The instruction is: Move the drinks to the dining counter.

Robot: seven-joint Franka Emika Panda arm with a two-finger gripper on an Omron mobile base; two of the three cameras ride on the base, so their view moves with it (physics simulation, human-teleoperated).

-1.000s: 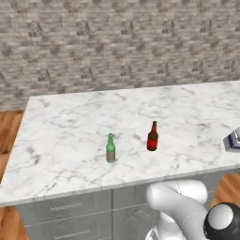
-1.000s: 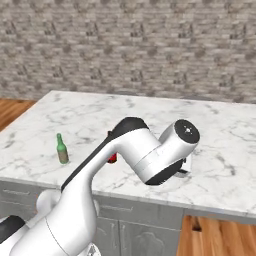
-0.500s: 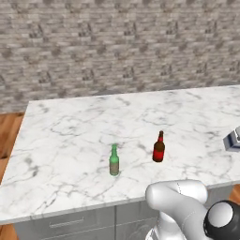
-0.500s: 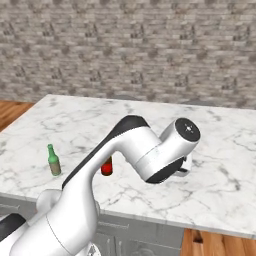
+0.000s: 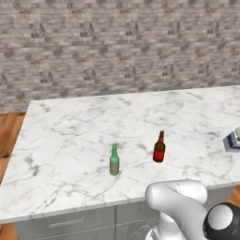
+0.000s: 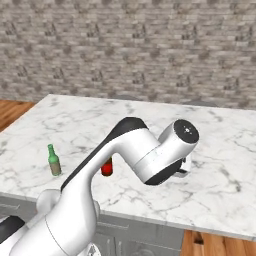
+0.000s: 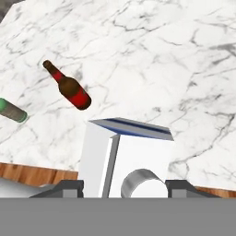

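While the white arm [image 6: 125, 150] bends up from the base and folds forward over the near edge of the dining counter [image 5: 70, 136], its round wrist joint sits high above the marble slab, toward the right side. In the hand view, the gripper [image 7: 126, 186] points down at the counter, and the milk carton [image 7: 126, 159], white with a blue top edge, sits between the two dark fingertips [image 7: 64, 188]. The fingers are clamped on the carton's sides, holding it.

Two more drinks stand upright on the marble, near the front edge. The green glass bottle [image 5: 114, 161] is to the left, and the red-brown beer bottle [image 5: 159, 147] stands near it on its right, the two apart from each other. In the right base view, the arm's elbow covers most of the beer bottle [image 6: 106, 167], leaving just its red lower body in sight, while the green bottle [image 6: 54, 161] stands free to the left.

The held milk carton shows at the far right edge of the left base view. A grey stone wall [image 5: 117, 47] rises behind the counter, and wooden floor [image 5: 9, 131] shows at its left end.
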